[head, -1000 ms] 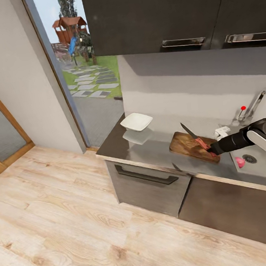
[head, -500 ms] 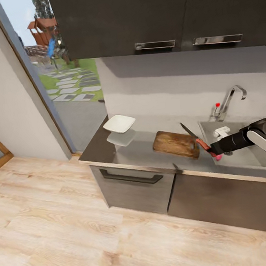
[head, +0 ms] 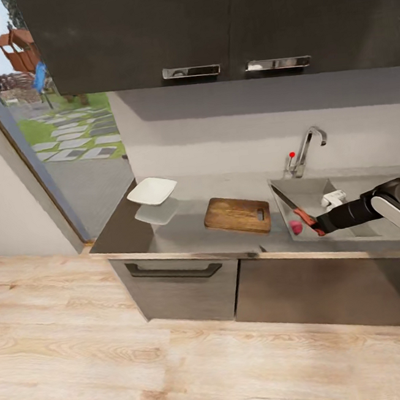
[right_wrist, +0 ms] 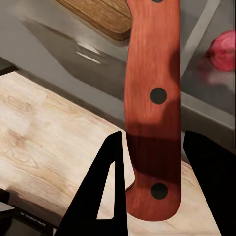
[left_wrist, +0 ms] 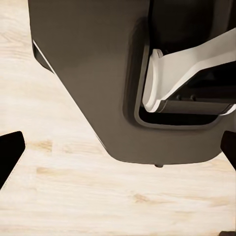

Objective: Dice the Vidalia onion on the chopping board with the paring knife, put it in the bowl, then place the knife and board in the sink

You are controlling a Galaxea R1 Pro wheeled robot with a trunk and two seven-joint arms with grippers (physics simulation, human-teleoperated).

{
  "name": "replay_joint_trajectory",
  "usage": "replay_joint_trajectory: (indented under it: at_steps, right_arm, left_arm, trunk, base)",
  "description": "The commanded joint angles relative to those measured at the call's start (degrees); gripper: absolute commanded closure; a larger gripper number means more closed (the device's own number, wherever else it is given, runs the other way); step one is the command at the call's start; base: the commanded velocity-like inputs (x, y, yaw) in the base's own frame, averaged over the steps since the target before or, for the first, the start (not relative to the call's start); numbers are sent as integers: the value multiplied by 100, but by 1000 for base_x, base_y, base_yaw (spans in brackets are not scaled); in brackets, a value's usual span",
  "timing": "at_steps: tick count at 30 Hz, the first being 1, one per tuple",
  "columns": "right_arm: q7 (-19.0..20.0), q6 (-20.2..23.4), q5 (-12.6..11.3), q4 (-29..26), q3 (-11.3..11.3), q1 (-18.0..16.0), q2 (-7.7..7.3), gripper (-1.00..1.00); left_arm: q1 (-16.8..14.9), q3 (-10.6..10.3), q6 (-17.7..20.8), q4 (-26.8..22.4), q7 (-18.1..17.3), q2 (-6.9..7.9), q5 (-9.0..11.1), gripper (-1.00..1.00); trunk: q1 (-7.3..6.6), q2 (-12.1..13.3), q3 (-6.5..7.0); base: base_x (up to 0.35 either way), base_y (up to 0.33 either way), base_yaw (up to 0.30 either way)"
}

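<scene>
My right gripper (head: 320, 228) is shut on the paring knife (head: 294, 209), holding its reddish-brown handle (right_wrist: 152, 93) between the black fingers (right_wrist: 112, 194). The dark blade points up and away over the left part of the sink (head: 313, 189). The pinkish Vidalia onion (head: 296, 227) lies in the sink just beside the knife handle, and the right wrist view has the onion (right_wrist: 223, 50) past the handle. The chopping board (head: 237, 214) lies bare on the countertop (head: 184, 229), left of the sink. The white bowl (head: 152, 191) stands at the counter's left end. My left gripper (left_wrist: 118, 152) hangs open over the wooden floor.
A chrome tap (head: 306, 145) with a red knob (head: 292, 154) rises behind the sink. Dark wall cabinets (head: 206, 27) hang above the counter. A glass door (head: 45, 130) to the garden is at the left. My own base (left_wrist: 98, 73) shows in the left wrist view.
The head view has swung right, so the counter shifted left in the picture. The right gripper, still holding the knife, went from above the board's right end to over the sink beside the onion.
</scene>
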Motion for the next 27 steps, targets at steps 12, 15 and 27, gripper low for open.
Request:
replay_joint_trajectory:
  at_steps: [12, 15, 27]
  right_arm:
    - [71, 3, 45, -2, -24, -9, -5, 100]
    - [72, 3, 40, -2, -105, -7, -4, 100]
    - [69, 3, 36, -5, -164, -11, -6, 100]
  left_arm:
    - [3, 0, -10, -11, -2, -3, 27, -100]
    - [3, 0, -11, -11, -2, -3, 27, -100]
    - [3, -6, -2, -11, 2, 5, 27, -100]
  trunk:
    - [4, -11, 43]
    - [4, -11, 70]
    - [4, -11, 161]
  base:
    - [0, -80, -13]
    - [0, -112, 0]
    - [44, -145, 0]
